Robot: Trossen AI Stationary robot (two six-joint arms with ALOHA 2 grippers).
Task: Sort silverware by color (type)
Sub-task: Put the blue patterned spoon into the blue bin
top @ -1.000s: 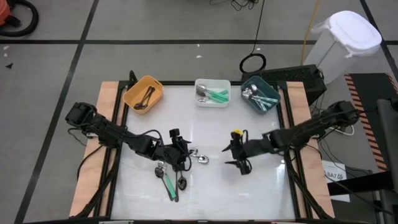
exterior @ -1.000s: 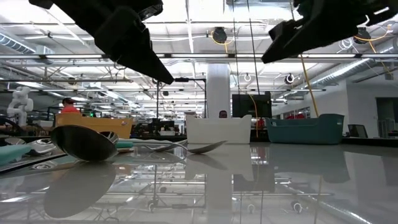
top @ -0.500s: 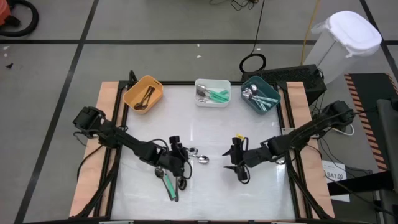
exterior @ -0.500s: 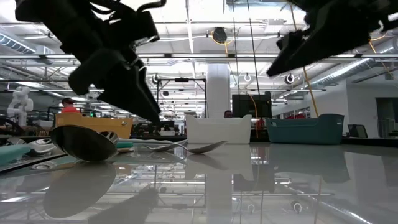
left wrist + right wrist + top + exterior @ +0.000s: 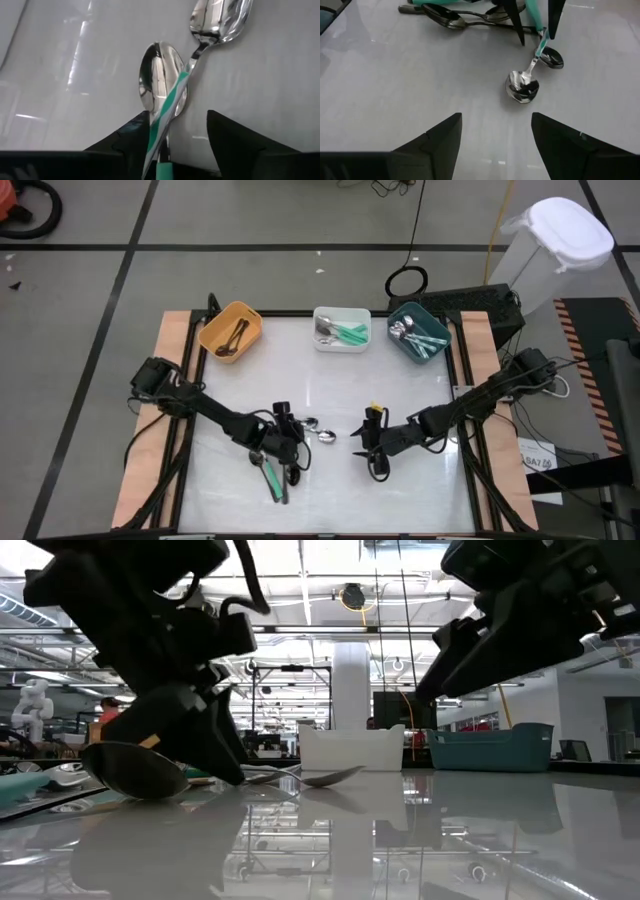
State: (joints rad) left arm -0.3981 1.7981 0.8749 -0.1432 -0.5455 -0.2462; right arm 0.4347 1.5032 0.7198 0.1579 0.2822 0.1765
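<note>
A spoon with a mint-green handle (image 5: pixel 167 107) and a shiny bowl (image 5: pixel 219 20) lies on the white table, its handle crossing the bowl of a second spoon (image 5: pixel 159 75). My left gripper (image 5: pixel 177 114) (image 5: pixel 291 442) is open and low over the table, one finger on each side of that green handle. Whether a finger touches the handle I cannot tell. More silverware lies close by: another green-handled spoon (image 5: pixel 271 474) and a black-handled one (image 5: pixel 293 474). My right gripper (image 5: pixel 496 117) (image 5: pixel 371 452) hangs open above bare table right of centre, with nothing between its fingers.
Three bins stand along the far edge, each with spoons in it: orange (image 5: pixel 231 330), white (image 5: pixel 342 328) and teal (image 5: pixel 419 332). A few spoons (image 5: pixel 455 20) lie on the near side of my left gripper. The table's right and near parts are bare.
Both grippers have come down toward the table. My left gripper has sunk over the spoons left of centre until its fingers stand astride the green handle. My right gripper has dropped and drifted toward the near edge and a little left. The spoons have not moved.
</note>
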